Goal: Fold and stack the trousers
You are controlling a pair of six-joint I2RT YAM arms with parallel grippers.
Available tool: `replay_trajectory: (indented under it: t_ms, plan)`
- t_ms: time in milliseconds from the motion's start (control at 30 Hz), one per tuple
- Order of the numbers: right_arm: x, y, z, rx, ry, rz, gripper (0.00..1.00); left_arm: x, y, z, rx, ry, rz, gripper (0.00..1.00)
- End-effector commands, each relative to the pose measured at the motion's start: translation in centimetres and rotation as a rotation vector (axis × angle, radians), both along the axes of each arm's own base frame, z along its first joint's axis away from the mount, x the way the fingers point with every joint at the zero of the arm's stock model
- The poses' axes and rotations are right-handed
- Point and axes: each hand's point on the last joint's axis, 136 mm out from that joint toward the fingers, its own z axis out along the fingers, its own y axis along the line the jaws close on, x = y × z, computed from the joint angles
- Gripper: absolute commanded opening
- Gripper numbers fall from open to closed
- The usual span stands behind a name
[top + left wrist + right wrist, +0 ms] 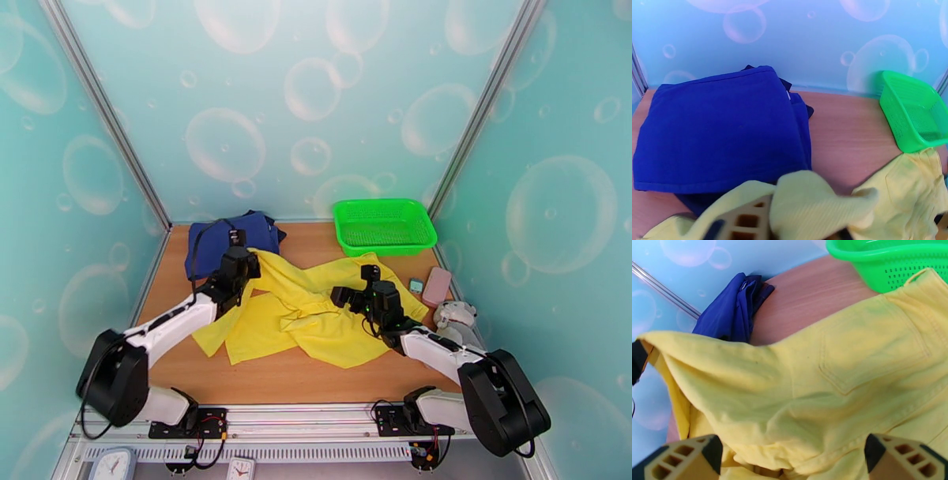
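The yellow trousers (pixel 308 312) lie crumpled across the middle of the table, one edge lifted at the back left. My left gripper (pixel 245 264) is at that raised edge, shut on the cloth. In the left wrist view the yellow trousers (pixel 809 205) drape over one of my fingers (pixel 746 221). My right gripper (pixel 347 296) hovers over the right part of the garment, open. In the right wrist view the right gripper (pixel 790 461) has its fingertips wide apart above the trousers (pixel 809 378), beside a back pocket. The cloth rises to a taut peak at the left edge.
Folded navy garments (pixel 225 241) (pixel 719 130) (pixel 734 307) lie at the back left, just beyond the left gripper. A green basket (pixel 383 225) (pixel 912 114) (pixel 888 259) stands at the back right. A pink case (pixel 436 286), a small teal item (pixel 415 286) and a grey plush toy (pixel 454 316) sit by the right wall.
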Motion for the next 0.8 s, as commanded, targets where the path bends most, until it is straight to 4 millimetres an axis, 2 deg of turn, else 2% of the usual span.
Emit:
replay_trajectory:
  t_ms: [0, 33, 100, 167, 233, 300, 367, 467, 567, 767]
  plan:
    - [0.1, -0.2, 0.2, -0.023, -0.021, 0.001, 0.99, 1.0, 0.2, -0.4, 0.088, -0.003, -0.002, 0.57]
    - [0.0, -0.2, 0.3, -0.03, -0.027, 0.001, 0.99, 0.4, 1.0, -0.4, 0.087, -0.023, 0.025, 0.68]
    - [0.0, -0.2, 0.5, -0.052, -0.039, -0.005, 0.99, -1.8, 2.5, 0.1, 0.062, -0.063, 0.06, 0.77]
    - [-0.1, 0.2, 0.8, -0.07, -0.052, 0.005, 0.99, -5.3, 3.3, 0.2, 0.023, -0.072, 0.056, 0.84]
    - [-0.2, 0.7, 0.7, -0.076, -0.049, 0.025, 0.99, -9.2, 2.6, -0.7, -0.043, -0.035, 0.01, 0.84]
    - [-0.3, 1.6, 0.9, -0.063, -0.051, 0.059, 0.99, -13.1, 1.9, -3.5, -0.132, 0.082, -0.017, 0.8]
    - [-0.6, 2.2, 1.2, -0.063, -0.056, 0.08, 0.99, -16.6, 2.4, -7.2, -0.178, 0.236, 0.036, 0.71]
    - [-0.7, 2.3, 1.7, -0.071, -0.066, 0.081, 0.99, -20.3, 3.8, -12.2, -0.136, 0.422, 0.147, 0.62]
    - [-0.6, 1.9, 1.5, -0.082, -0.055, 0.067, 0.99, -22.4, 4.3, -15.3, -0.052, 0.522, 0.187, 0.62]
    - [-0.4, 1.9, 0.7, -0.088, -0.028, 0.066, 0.99, -22.4, 3.4, -18.6, -0.052, 0.586, 0.149, 0.64]
